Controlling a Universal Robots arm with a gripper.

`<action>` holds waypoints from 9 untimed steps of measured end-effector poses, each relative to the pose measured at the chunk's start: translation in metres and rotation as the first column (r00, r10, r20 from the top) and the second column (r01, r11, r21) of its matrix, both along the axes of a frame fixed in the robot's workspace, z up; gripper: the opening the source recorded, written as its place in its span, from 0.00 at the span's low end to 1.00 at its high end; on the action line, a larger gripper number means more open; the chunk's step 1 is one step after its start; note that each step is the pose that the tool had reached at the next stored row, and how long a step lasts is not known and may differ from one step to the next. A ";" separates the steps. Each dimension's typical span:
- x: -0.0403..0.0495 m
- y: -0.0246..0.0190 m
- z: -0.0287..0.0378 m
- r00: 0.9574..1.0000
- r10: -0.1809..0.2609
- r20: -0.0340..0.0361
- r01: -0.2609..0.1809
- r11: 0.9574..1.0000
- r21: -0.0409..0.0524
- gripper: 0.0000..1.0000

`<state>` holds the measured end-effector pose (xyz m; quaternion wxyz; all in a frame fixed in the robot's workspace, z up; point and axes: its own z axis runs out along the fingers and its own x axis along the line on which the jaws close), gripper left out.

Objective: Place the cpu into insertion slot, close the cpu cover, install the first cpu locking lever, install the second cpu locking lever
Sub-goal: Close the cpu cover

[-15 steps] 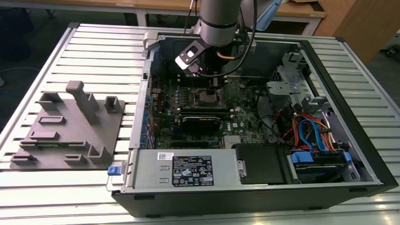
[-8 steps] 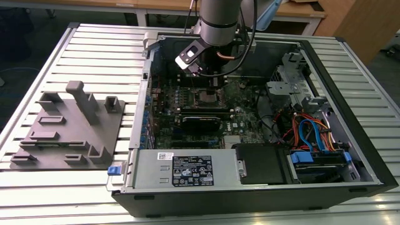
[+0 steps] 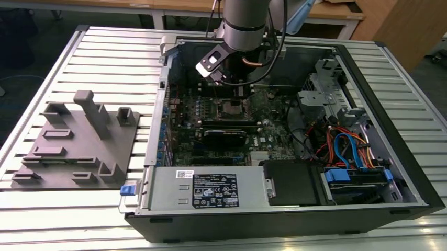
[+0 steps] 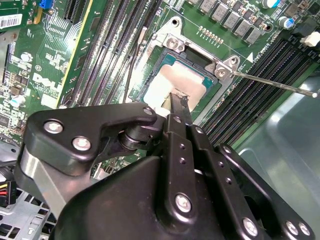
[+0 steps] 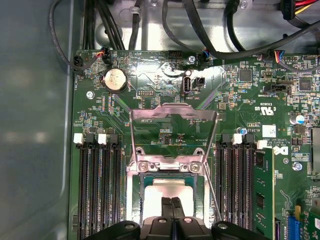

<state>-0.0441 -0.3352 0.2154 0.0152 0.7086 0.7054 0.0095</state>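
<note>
As the gripper (image 5: 172, 202) hovers with fingers pressed together, we spot the cpu (image 5: 160, 187) seated in the insertion slot (image 5: 131, 197) just beneath, at six o'clock in the exterior view, cpu cover (image 5: 172, 111) open.

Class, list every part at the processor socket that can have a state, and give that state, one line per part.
cpu: seated in the insertion slot, top uncovered.
insertion slot: filled by the cpu.
cpu cover: swung open, clear of the slot.
locking lever: unlatched, sticking out free.
hand: fingers shut together, tips at the cpu's top.
computer case: side open.
</note>
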 end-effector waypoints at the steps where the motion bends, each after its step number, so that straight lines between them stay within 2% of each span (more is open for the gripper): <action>1: 0.0000 0.0000 0.0000 1.000 0.000 0.000 0.000 1.000 0.000 0.10; 3: 0.0000 0.0000 0.0000 1.000 0.004 0.000 -0.004 1.000 0.000 0.10; 5: 0.0000 0.0000 0.0001 0.999 0.036 0.000 -0.036 0.999 0.000 0.10; 9: 0.0000 0.0000 0.0001 0.999 0.037 0.000 -0.037 0.999 0.000 0.10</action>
